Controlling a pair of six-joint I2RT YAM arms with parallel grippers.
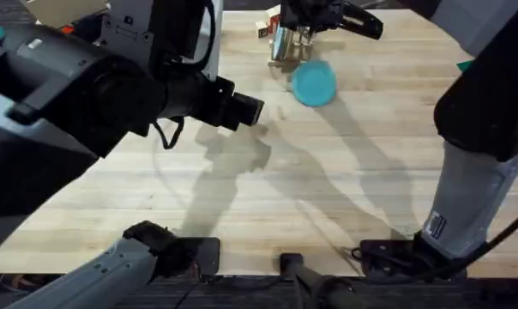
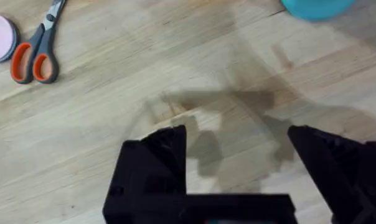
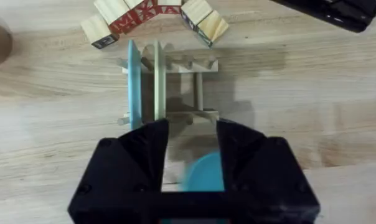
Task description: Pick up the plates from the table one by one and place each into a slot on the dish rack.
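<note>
I see the right claw (image 3: 191,155) narrowly open and empty over the dish rack (image 3: 169,84), two plates upright inside. The blue plate (image 1: 314,82) is tilted above the bench (image 1: 345,180), at 5 o'clock from the rack; left claw (image 2: 238,155) wide, empty, farther off.

Orange-handled scissors (image 2: 35,46) lie just beside a pink dish (image 2: 0,37); wooden blocks (image 3: 154,15), perhaps lettered, cluster together.
</note>
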